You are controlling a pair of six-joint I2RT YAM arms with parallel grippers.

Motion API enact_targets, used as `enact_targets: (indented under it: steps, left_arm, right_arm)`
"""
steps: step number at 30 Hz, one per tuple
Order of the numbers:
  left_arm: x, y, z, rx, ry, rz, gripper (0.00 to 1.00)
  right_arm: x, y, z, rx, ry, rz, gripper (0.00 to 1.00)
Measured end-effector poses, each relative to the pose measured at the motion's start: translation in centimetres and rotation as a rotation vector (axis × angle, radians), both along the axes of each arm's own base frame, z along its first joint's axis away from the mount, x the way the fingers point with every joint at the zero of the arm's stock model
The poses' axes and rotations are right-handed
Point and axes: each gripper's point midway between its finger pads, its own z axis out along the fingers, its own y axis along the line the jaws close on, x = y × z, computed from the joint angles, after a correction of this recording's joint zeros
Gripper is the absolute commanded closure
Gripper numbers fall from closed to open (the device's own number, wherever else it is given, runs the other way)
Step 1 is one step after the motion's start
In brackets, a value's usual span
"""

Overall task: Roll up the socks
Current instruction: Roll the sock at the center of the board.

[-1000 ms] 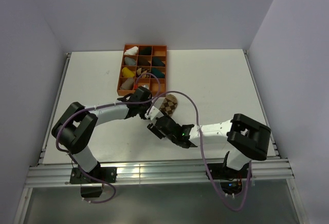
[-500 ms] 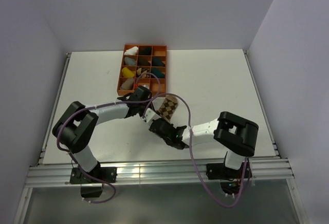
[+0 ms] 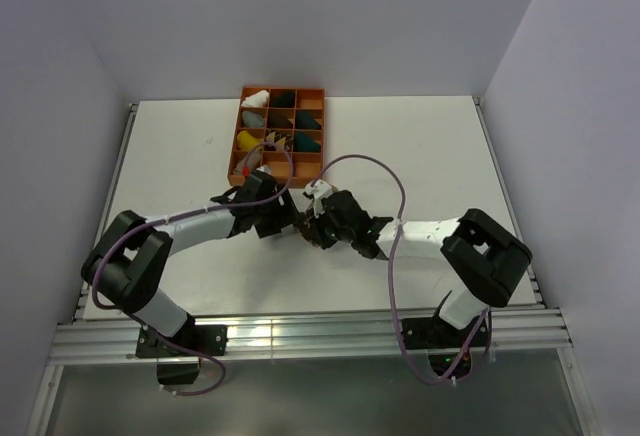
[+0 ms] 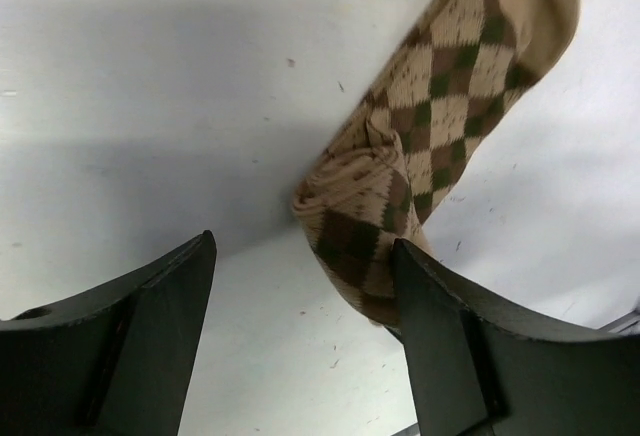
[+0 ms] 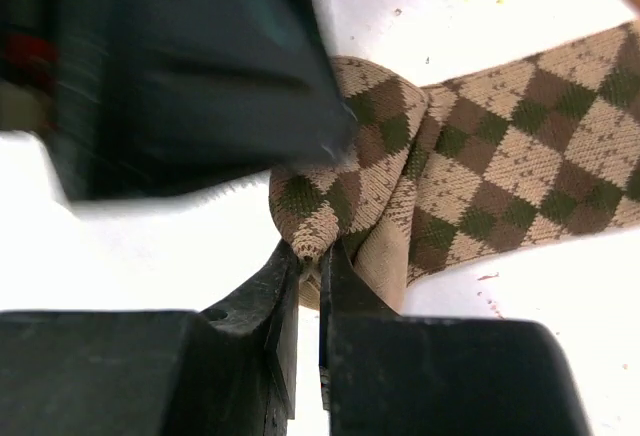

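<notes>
Just on the near side of the orange tray point(image 3: 283, 89), toward the arm bases, two robot arms meet over an argyle sock point(image 4: 430, 126) lying on the white table point(image 3: 430, 156). The left gripper point(image 4: 302, 248) hangs low over the sock with its jaws spread wide, one black finger on either side of the sock's bunched end. In the left wrist view the fabric lies close to the right-hand finger and apart from the other; whether it touches cannot be made out. The right gripper point(image 5: 310, 256) sits just off the tray's near right corner, its jaws drawn almost together and pinching the folded edge of the tan-and-brown diamond knit. From that pinched fold the rest of the sock runs out flat across the table. A strip of plain tan fabric point(image 5: 375, 268) shows under the fold; whether it is the sock's inside or a second sock cannot be told. Seen from above, the two grippers hide nearly all of the sock. Inside the tray, rolled sock bundles point(image 3: 247, 141) in white, black, teal, yellow and grey sit in separate compartments.
</notes>
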Motion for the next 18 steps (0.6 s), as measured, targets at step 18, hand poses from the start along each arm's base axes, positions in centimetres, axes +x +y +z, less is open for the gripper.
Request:
enact_targets:
  steps: [18]
  left_arm:
    - [-0.9,1.7,0.3,-0.160,-0.050,0.110,0.30]
  right_arm:
    - [-0.1,-0.8,-0.7,0.502,0.541,0.035,1.00]
